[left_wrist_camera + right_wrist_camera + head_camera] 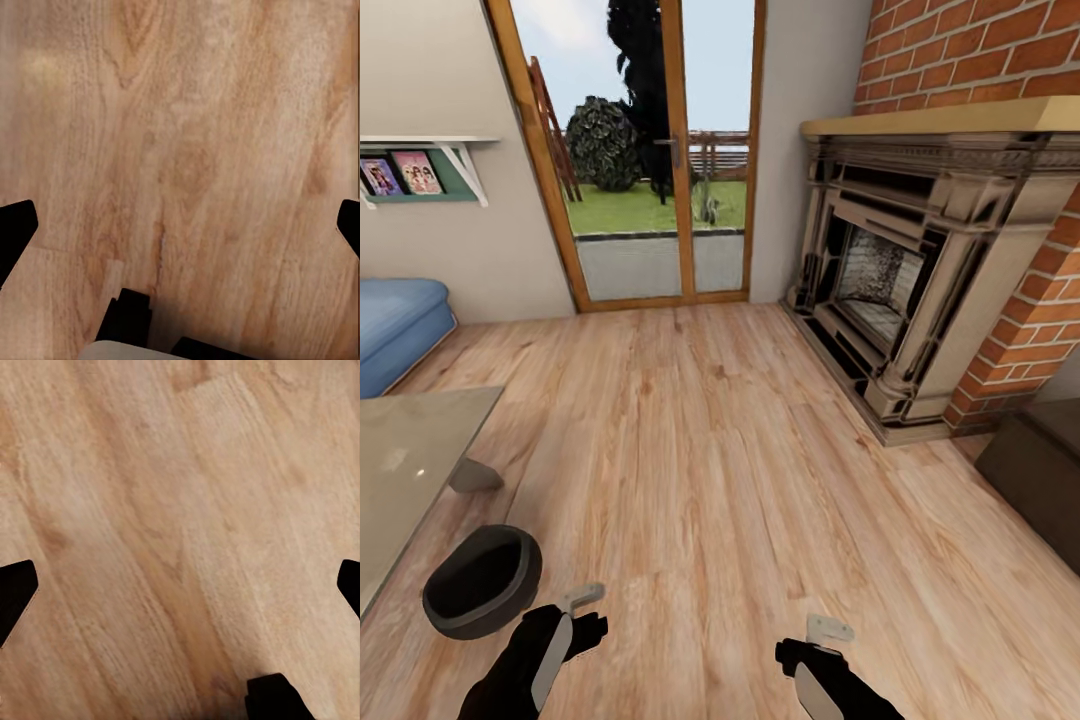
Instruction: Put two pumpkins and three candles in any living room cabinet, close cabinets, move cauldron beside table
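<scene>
Head view: cauldron (482, 581) on floor (740, 470) just beside table (405, 450).

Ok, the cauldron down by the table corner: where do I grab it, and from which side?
Take the cauldron by its rim, from above, one finger inside the wide mouth and one outside. It sits upright on the floor, mouth open upward, and the round body looks too broad to span. The left gripper is nearest; the table crowds the far side.
</scene>
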Available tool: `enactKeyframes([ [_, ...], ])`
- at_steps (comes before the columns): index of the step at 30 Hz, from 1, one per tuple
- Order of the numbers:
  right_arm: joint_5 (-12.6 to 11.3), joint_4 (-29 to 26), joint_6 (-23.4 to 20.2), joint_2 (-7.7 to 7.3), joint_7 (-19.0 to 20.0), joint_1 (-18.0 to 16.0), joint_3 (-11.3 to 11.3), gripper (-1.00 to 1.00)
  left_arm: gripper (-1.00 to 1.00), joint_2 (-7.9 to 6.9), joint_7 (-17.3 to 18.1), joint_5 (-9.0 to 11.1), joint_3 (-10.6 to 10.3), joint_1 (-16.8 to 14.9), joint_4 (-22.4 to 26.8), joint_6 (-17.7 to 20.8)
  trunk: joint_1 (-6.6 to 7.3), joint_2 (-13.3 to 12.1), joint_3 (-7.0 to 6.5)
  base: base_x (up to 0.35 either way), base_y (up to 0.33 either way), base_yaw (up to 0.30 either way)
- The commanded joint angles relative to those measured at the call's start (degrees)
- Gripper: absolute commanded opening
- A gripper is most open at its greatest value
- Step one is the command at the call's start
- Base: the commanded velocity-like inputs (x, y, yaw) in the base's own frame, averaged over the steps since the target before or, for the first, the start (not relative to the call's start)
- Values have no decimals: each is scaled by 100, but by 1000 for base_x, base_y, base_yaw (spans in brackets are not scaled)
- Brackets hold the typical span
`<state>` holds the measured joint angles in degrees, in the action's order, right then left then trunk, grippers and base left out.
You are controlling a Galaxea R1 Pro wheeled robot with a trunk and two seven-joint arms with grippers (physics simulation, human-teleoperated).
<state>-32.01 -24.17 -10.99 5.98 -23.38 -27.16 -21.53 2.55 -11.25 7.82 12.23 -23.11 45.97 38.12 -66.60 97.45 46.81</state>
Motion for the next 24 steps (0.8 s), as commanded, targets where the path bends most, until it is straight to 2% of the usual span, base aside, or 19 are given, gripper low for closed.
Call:
enactKeyframes([
  [1,-1,5,18,0,0,0,0,100,100,0,0,0,0,0,0,-2,0,0,0,298,2,0],
  [6,-13,26,203,0,0,0,0,100,100,0,0,0,-1,0,0,-6,0,0,0,298,1,0],
  [14,-15,67,244,0,0,0,-1,100,100,0,0,0,-1,0,0,-7,0,0,15,298,0,-44],
  [24,-15,70,246,0,0,0,-2,100,100,7,0,-5,-1,0,0,1,0,0,42,295,0,-222],
])
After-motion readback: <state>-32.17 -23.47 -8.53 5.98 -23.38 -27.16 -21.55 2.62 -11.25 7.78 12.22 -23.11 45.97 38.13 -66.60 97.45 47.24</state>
